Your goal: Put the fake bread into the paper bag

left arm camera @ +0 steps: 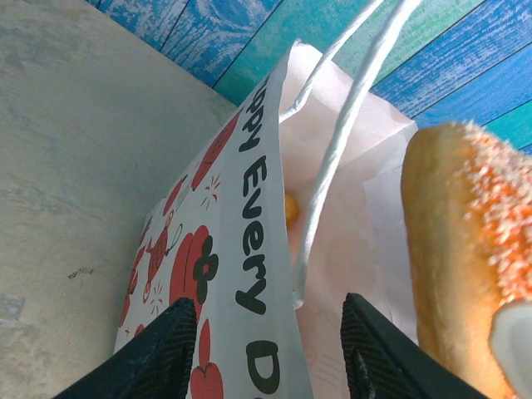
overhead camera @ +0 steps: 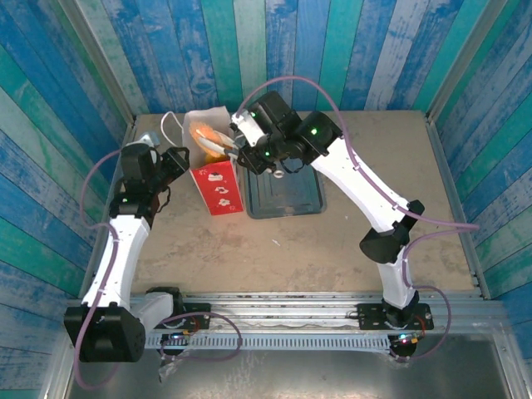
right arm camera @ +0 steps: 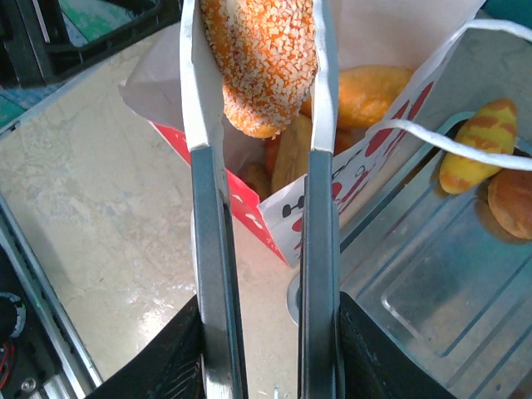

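Grey metal tray (overhead camera: 287,201) on a pale, scuffed table (overhead camera: 274,258), boxed in by painted plank walls (overhead camera: 349,50).
The shallow rectangular tray lies flat near the table's middle, toward the far side; the walls' vertical boards are striped blue and teal.

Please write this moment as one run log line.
right gripper: shut on sugared roll, over paper bag mouth | left gripper: open, astride bag wall | tray: holds striped roll

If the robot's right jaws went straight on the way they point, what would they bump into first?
The right gripper holds a sugar-crusted orange roll, which would likely meet the golden toy pastries inside the white-and-red paper bag first; depth is unclear.
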`<state>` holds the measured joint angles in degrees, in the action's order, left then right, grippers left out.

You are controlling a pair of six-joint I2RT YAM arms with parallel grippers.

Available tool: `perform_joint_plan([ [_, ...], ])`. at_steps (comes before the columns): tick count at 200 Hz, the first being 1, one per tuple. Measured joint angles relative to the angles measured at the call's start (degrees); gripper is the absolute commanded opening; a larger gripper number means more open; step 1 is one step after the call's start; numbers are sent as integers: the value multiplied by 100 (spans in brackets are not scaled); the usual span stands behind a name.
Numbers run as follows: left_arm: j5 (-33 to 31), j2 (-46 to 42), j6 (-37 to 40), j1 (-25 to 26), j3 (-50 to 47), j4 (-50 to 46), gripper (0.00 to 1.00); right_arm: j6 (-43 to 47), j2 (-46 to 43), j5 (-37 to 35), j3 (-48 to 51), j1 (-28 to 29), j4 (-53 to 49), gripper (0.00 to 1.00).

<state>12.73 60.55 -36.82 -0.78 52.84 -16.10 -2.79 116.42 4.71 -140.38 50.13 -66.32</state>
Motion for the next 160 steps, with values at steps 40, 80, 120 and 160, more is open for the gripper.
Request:
perform_joint_plan([
  [40, -28, -13, 35, -2, 0, -4, 40, 92, 17, 7, 0, -22, -216, 36],
  [80, -44, -20, 61, -2, 0, -4, 34, 122, 61, 35, 0, -33, -411, 36],
  [120, -94, -20, 87, -2, 0, -11, 27, 140, 63, 98, 0, -33, -466, 40],
  [160, -109, -20, 85, -2, 0, -11, 23, 168, 74, 192, 0, -39, -481, 46],
])
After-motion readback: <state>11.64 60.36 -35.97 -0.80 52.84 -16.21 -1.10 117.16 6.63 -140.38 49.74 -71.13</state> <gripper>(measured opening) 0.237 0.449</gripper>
